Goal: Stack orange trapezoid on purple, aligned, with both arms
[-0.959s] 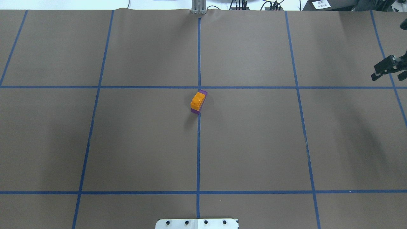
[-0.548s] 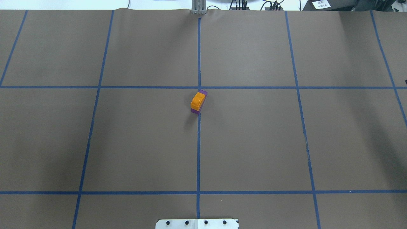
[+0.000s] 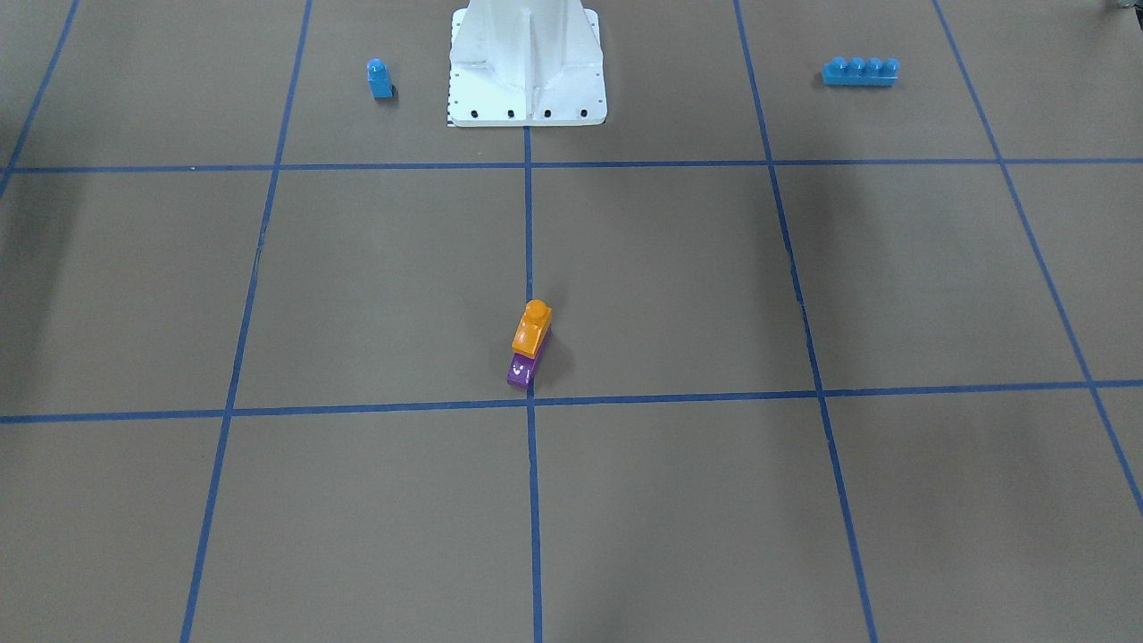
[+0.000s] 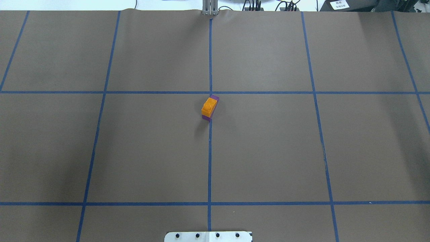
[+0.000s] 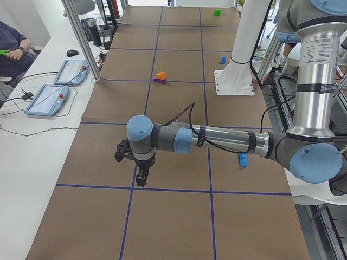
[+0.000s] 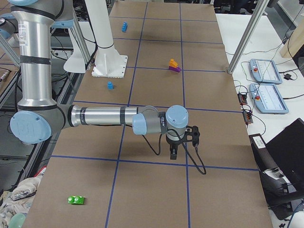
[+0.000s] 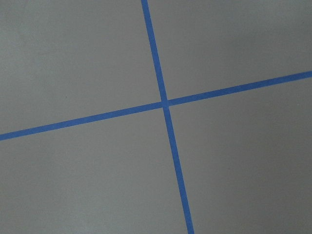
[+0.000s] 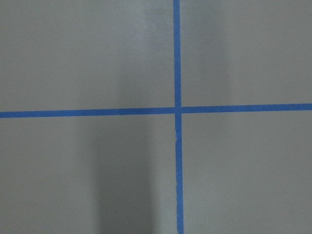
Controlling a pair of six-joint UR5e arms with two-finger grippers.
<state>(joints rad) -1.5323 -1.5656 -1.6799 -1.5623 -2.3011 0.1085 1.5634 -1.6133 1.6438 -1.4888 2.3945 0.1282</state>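
Note:
The orange trapezoid [image 4: 208, 106] sits on top of the purple brick [image 4: 216, 98] near the table's middle, beside the centre tape line. In the front-facing view the orange trapezoid [image 3: 532, 330] covers the rear of the purple brick [image 3: 521, 371], whose white-marked sloped face shows in front. Neither gripper touches the stack. The left gripper [image 5: 138, 173] shows only in the exterior left view, and the right gripper [image 6: 175, 149] only in the exterior right view. Both hang above the table far from the stack, and I cannot tell whether they are open or shut. The wrist views show only tape crosses.
The white pedestal base [image 3: 527, 62] stands at the robot's edge. A small blue brick [image 3: 379, 79] and a long blue brick [image 3: 860, 71] lie on either side of it. A green brick [image 6: 75, 200] lies at the table's right end. Control tablets [image 5: 47, 100] lie beyond the far edge.
The right gripper, at the overhead view's right edge one second ago, has moved out of that view. The stack has not moved.

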